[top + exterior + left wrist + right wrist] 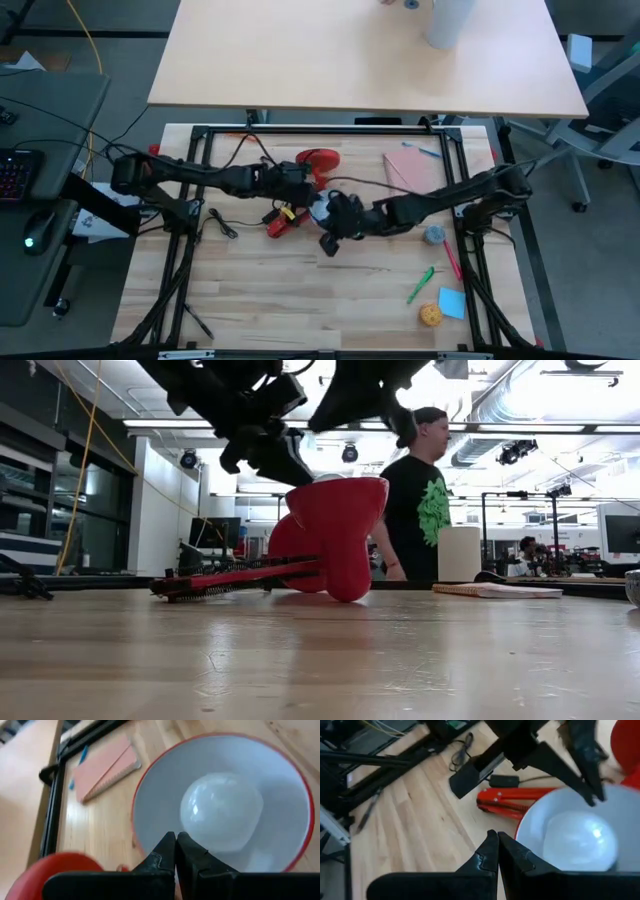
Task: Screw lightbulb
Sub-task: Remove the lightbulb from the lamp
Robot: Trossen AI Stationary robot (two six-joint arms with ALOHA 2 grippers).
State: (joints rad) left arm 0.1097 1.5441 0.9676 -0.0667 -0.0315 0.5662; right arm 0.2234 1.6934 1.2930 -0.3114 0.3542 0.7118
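Observation:
The red lamp lies on the table. Its shade (pixel 320 207) stands on its narrow end with the white inside open upward toward my grippers, and its red arm (pixel 280 223) lies flat. The white lightbulb (pixel 220 812) sits inside the shade and also shows in the right wrist view (pixel 580 842). My left gripper (pixel 176 840) is shut at the shade's upper rim. My right gripper (pixel 497 840) is shut and holds nothing, just outside the shade's rim (pixel 520 832). Neither gripper is on the bulb. My left gripper's shut fingers (pixel 587 767) come slanting down from the table's left onto the shade's upper rim (pixel 598 796); the low view shows them on that rim (pixel 300 482). The shade rests on the table on its narrow end. Whether my right gripper touches the shade's rim, I cannot tell.
The lamp's round red base (pixel 320 158) stands behind the shade. A pink notebook (pixel 415 168), a grey-blue lump (pixel 433 235), a green pen (pixel 420 285), a blue note (pixel 452 302) and an orange ball (pixel 430 315) lie to the right. A person (pixel 415 490) stands beyond the table.

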